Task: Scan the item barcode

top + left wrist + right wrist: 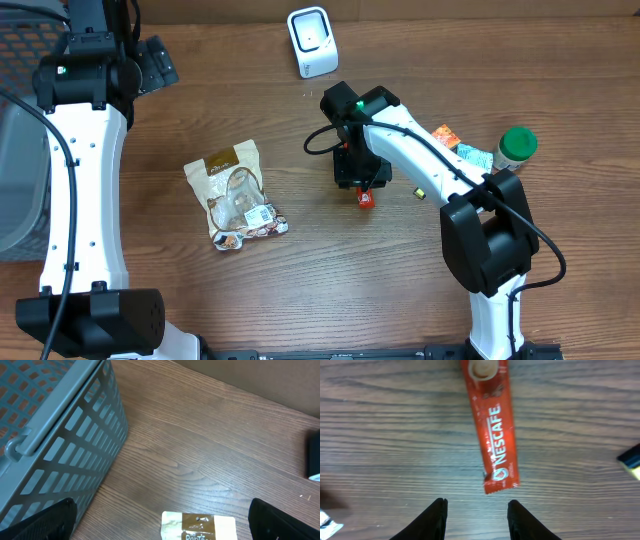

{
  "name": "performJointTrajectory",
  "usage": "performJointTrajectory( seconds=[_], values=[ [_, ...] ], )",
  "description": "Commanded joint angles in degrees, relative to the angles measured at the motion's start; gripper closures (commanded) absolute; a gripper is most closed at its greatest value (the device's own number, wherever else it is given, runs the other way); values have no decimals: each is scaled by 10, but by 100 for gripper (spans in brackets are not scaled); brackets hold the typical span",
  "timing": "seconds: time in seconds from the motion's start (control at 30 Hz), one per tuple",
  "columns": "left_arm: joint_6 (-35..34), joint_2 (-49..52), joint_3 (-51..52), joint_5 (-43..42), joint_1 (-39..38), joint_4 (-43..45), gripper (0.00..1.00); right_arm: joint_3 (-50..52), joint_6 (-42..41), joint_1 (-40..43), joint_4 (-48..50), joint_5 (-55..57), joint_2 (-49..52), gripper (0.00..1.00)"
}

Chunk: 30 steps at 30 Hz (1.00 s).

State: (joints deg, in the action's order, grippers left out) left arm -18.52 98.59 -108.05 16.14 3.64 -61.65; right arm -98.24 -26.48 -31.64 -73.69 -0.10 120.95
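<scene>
On the brown wood-grain table (pixel 330 280): a narrow red foil Nescafe stick sachet (pixel 492 425). Lies flat and slightly slanted, white lettering up, upper end cut off by the top edge of the right wrist view. From overhead, shows only as a red end poking out from under the right arm's black wrist, near the middle of the table.

Just short of the sachet's lower end: the right gripper (pixel 476 505). Hovers with black fingers (pixel 432 520) spread apart, pinches nothing, touches nothing. At the right edge of that view, a corner of a small yellow and dark thing (pixel 631 460), too cropped to name.

At the back edge of the table, well apart from the sachet: a white box-shaped barcode scanner (pixel 312 42). Stands upright.

Left of the sachet: a tan and brown crinkled snack bag (pixel 236 195). Lies flat, with a white label at its lower corner.

To the right, beside the right arm: a flat orange and blue packet (pixel 455 143) and a white bottle with a round green lid (pixel 516 147).

At the back left: the left gripper (pixel 161 507). Hangs spread to its widest over bare wood, grips nothing, just beside a grey plastic lattice basket (pixel 65 435), with the top edge of the snack bag near it in the left wrist view.
</scene>
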Motion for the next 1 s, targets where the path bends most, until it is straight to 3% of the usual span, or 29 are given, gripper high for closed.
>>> performJointTrajectory(
  seconds=[0.0,0.17,0.3,0.37,0.43,0.97],
  values=[
    [-8,5,-4,8,-1,1,0,0,13,-2,1,31,0,59],
    [-8,5,-4,8,-1,1,0,15,12,-2,21,30,0,58],
    [-8,5,-4,8,-1,1,0,35,13,-2,38,30,0,48],
    [-8,5,-4,8,-1,2,0,37,13,-2,37,30,0,35],
    [-8,5,-4,8,-1,2,0,37,12,-1,41,30,0,0],
    [-8,5,-4,8,-1,2,0,37,13,2,53,45,0,0]
  ],
)
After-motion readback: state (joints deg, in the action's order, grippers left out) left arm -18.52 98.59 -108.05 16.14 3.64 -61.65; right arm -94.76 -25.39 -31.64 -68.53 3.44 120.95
